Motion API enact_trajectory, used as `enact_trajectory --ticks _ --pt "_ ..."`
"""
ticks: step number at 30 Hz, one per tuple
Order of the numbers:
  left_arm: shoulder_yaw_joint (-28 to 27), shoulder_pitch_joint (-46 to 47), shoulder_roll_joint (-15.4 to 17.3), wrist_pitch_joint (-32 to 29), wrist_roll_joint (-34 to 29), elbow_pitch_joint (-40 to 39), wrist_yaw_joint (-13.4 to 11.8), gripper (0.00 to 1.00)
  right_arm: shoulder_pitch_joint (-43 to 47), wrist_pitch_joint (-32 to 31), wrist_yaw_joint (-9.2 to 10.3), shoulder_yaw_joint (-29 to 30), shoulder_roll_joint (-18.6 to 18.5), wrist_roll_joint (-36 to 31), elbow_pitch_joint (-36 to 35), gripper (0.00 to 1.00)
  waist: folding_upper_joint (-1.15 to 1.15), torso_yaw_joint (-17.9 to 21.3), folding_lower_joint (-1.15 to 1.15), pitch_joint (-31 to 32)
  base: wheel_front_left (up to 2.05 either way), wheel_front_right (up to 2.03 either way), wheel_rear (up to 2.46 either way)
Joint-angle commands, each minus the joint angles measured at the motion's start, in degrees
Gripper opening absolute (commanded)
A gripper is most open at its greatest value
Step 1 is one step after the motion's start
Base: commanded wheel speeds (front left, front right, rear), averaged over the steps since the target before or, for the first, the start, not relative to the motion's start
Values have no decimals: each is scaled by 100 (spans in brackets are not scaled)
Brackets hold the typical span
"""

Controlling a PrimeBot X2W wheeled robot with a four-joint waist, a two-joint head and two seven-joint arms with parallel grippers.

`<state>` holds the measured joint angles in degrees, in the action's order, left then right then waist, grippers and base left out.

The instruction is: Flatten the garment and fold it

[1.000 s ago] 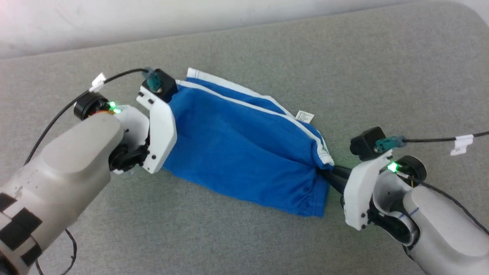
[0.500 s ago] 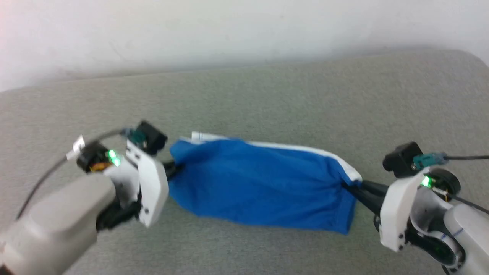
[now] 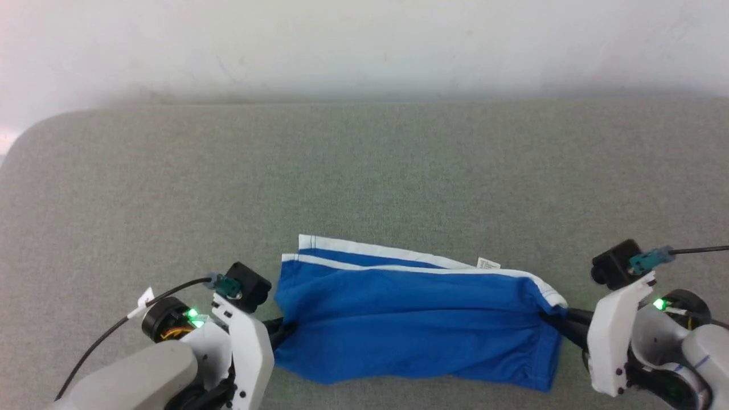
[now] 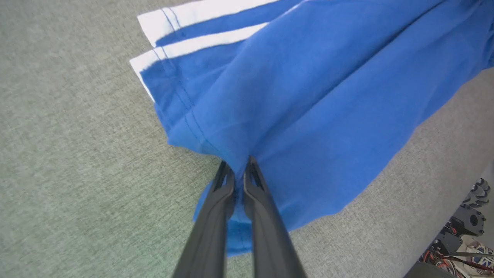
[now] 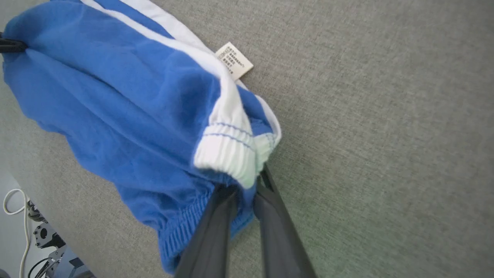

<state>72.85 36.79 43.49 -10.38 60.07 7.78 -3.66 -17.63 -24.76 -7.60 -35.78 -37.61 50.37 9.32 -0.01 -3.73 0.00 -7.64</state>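
Observation:
The garment (image 3: pixel 410 327), royal-blue shorts with white trim, hangs stretched between my two grippers near the front edge of the grey surface. My left gripper (image 3: pixel 287 327) is shut on its left edge; in the left wrist view the fingers (image 4: pixel 224 185) pinch the blue cloth (image 4: pixel 308 100). My right gripper (image 3: pixel 549 316) is shut on the right end, where the white elastic band (image 5: pixel 231 148) bunches above its fingers (image 5: pixel 220 208). A small white tag (image 5: pixel 234 60) lies on the far side, seen also in the head view as the tag (image 3: pixel 488 263). Small lettering shows on the tag.
A wide grey padded surface (image 3: pixel 364 171) runs back to a pale wall (image 3: pixel 364 45). Its front edge (image 4: pixel 444 216) passes close beneath the shorts, with machinery and cables on the floor below (image 4: pixel 467 231).
The head camera has tilted up and the picture shifted. Both grippers have drawn the shorts toward me and pulled them level; the cloth now spans straight between them, and the tag shows again.

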Motion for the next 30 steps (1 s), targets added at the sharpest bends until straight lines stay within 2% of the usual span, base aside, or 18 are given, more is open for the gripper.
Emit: enact_trajectory --ticks 1,8,9,10,13,15,20,24,27,30 --pt "-18 -65 -99 28 35 174 -39 0 -109 -24 11 -102 97 -66 133 0 1 56 0 -304 0 0 0" --pt "-62 -84 -477 250 75 849 56 0 -295 213 11 -394 430 -374 779 0 1 129 0 -430 0 0 0" --pt "-89 -92 -513 337 67 909 39 18 -314 299 11 -420 447 -425 822 29 1 138 0 -394 0 0 0" --pt "-123 -95 -528 479 15 949 -6 100 -329 403 11 -407 463 -462 847 100 1 156 0 -336 0 0 0" --pt "-244 -220 -506 948 -72 948 -169 100 -340 676 11 -355 403 -623 755 100 1 213 0 -78 0 0 0" --pt "-330 -311 -435 1346 -218 895 -369 100 -294 802 11 -279 295 -717 561 100 1 240 0 112 0 0 0" --pt "-732 -565 -308 2340 -554 647 -1165 100 -123 723 11 71 -117 -918 -267 100 1 256 0 424 0 0 0" --pt "-1283 -738 -328 2527 -1099 170 -1988 100 21 244 11 424 -390 -958 -987 100 1 213 0 509 0 0 0" --pt "-1990 -1058 -423 2534 -1803 -349 -2607 100 144 -289 11 720 -461 -955 -1395 100 1 171 0 526 0 0 0" --pt "-2719 -1571 -574 2535 -2347 -656 -2898 100 270 -897 11 985 -441 -910 -1595 100 1 129 0 508 0 0 0"
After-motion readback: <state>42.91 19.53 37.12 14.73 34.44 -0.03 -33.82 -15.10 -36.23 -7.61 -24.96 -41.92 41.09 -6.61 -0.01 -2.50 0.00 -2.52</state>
